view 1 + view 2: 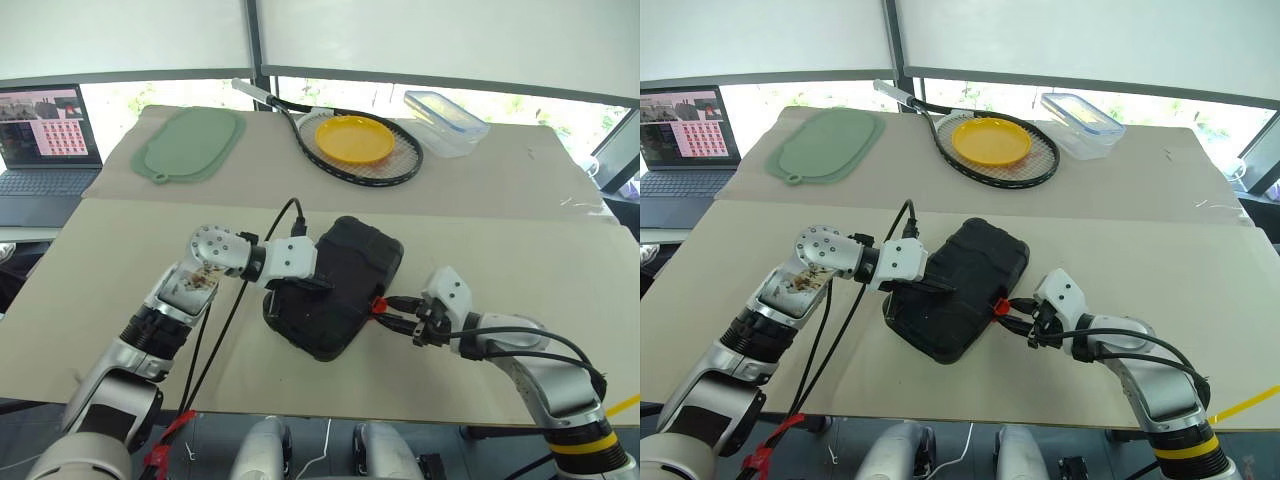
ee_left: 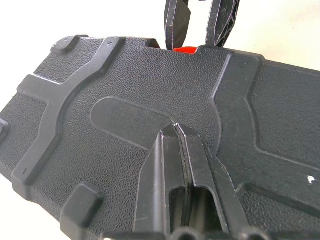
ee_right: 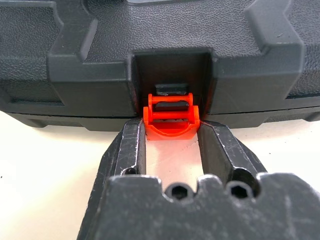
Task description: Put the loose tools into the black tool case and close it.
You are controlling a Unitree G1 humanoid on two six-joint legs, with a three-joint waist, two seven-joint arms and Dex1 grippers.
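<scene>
The black tool case (image 1: pixel 345 262) lies closed on the beige table, its grid-ribbed lid facing up. My left gripper (image 1: pixel 312 286) is shut, and its fingertips (image 2: pixel 176 131) rest on the lid near the middle. At the case's front edge sits the small orange latch (image 3: pixel 171 119). My right gripper (image 3: pixel 171 129) is shut on this latch, one finger touching each side. The latch also shows beside the right fingertips in the head view (image 1: pixel 378 304). The loose tools are out of view.
At the back of the table lie a green mat (image 1: pixel 190 143), a tennis racket (image 1: pixel 395 168) with a yellow plate (image 1: pixel 354 138) on its strings, and a clear lidded box (image 1: pixel 445 120). A laptop (image 1: pixel 45 140) stands at the far left.
</scene>
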